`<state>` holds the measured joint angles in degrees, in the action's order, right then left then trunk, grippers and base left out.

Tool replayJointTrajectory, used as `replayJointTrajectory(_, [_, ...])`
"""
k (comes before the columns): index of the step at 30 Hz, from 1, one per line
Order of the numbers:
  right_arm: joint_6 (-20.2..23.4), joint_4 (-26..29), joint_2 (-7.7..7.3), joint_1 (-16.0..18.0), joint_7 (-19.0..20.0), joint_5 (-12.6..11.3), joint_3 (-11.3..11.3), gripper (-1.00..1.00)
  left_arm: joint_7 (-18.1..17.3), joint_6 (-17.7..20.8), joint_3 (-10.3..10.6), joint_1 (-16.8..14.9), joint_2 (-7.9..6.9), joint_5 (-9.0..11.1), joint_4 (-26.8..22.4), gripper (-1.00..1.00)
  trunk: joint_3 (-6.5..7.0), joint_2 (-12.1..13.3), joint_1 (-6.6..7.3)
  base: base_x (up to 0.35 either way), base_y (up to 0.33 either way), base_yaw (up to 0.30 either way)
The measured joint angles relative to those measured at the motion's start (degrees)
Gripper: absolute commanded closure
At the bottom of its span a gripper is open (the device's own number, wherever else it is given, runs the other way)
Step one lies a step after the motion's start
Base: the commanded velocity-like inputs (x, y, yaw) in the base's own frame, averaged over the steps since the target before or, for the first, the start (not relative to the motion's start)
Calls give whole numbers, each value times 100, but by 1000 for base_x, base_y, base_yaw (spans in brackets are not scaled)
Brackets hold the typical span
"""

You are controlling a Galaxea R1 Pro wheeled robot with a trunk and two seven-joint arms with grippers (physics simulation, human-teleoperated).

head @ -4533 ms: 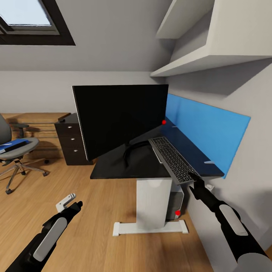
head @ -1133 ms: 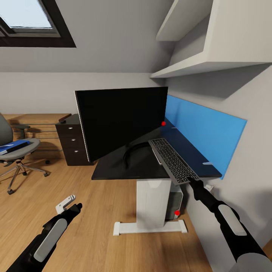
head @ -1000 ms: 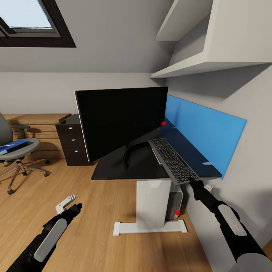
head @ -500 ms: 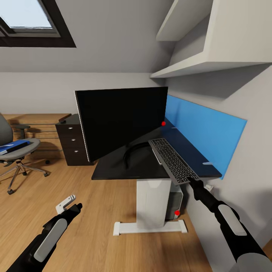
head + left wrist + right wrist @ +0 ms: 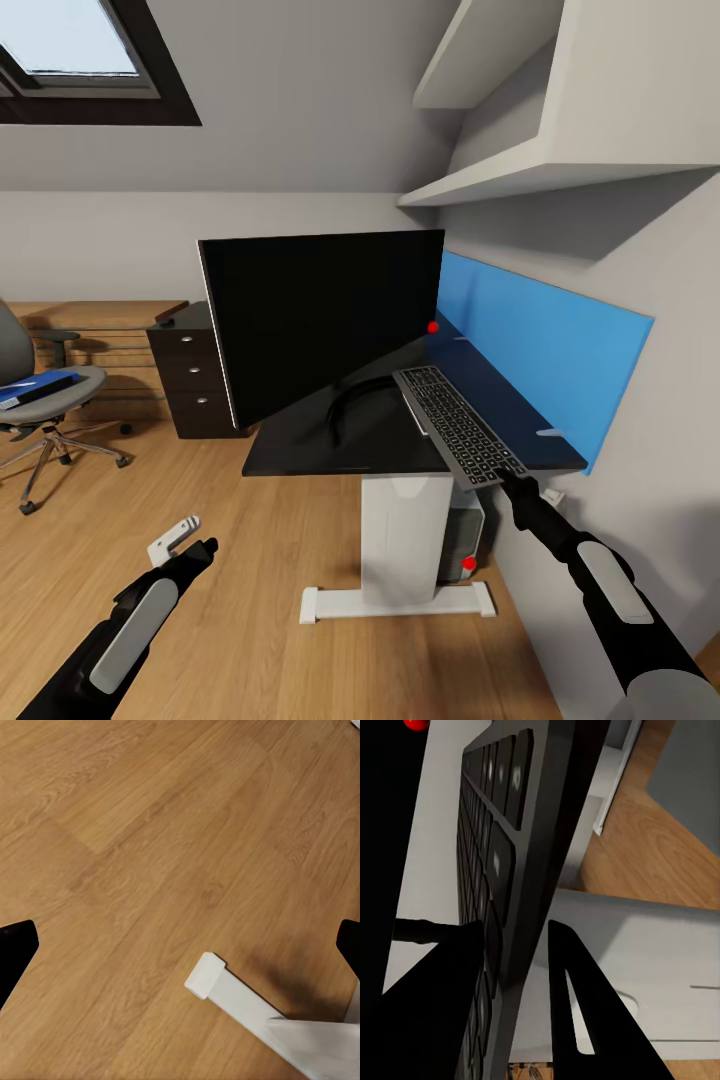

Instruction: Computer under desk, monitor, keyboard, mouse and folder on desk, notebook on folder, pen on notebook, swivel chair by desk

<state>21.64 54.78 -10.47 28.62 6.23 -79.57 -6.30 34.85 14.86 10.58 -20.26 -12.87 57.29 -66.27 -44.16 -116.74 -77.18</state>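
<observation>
Keyboard (image 5: 458,423): lay along the desk (image 5: 300,445) at 3 o'clock of the monitor (image 5: 320,320), near end overhanging the front edge.
Right gripper (image 5: 507,476): clamped on that overhanging end, fingers (image 5: 577,1020) above and below it.
Left gripper (image 5: 180,535): jaws spread wide, empty, over wooden floor (image 5: 135,832).
Swivel chair (image 5: 40,390): at 9 o'clock, well apart from the desk, folder (image 5: 35,388) on its seat.
Computer (image 5: 465,540): under the desk.

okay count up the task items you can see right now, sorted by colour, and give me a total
Black or dark grey: 3, monitor, keyboard, desk
Blue: 1, folder
Grey or white-grey: 2, swivel chair, computer
Total: 6
</observation>
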Motion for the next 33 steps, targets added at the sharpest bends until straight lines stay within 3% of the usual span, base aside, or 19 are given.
replayJointTrajectory(9, [-1, 0, 0, 0, 0, 0, 0, 100, -11, 0, 0, 0, 1, 0, 0, -100, 0, 0, 0, 0, 0, 0])
replayJointTrajectory(13, [-1, -1, 0, 0, -2, 12, -4, 100, -17, 0, 0, 0, 4, -1, 0, -100, 71, 159, 87, 0, 0, 0])
replayJointTrajectory(19, [-1, -2, 0, 0, -2, 18, -6, 100, -19, 0, 0, 0, 9, 0, 0, -100, 72, 161, 88, 0, 0, 0])
replayJointTrajectory(24, [0, -1, 0, 0, -1, 11, -1, 100, -19, 0, 1, 0, 9, -1, 0, -100, 161, 360, 197, 0, 0, 0])
replayJointTrajectory(28, [-1, -2, 0, -1, -2, 17, 0, 100, -19, 0, 8, 0, 10, 1, 0, -100, 161, 361, 198, 0, 0, 0])
replayJointTrajectory(33, [-5, -2, 0, -1, -2, 18, 1, 100, -12, -20, 185, 0, 8, -2, 0, -100, 161, 361, 198, -3, 0, 0])
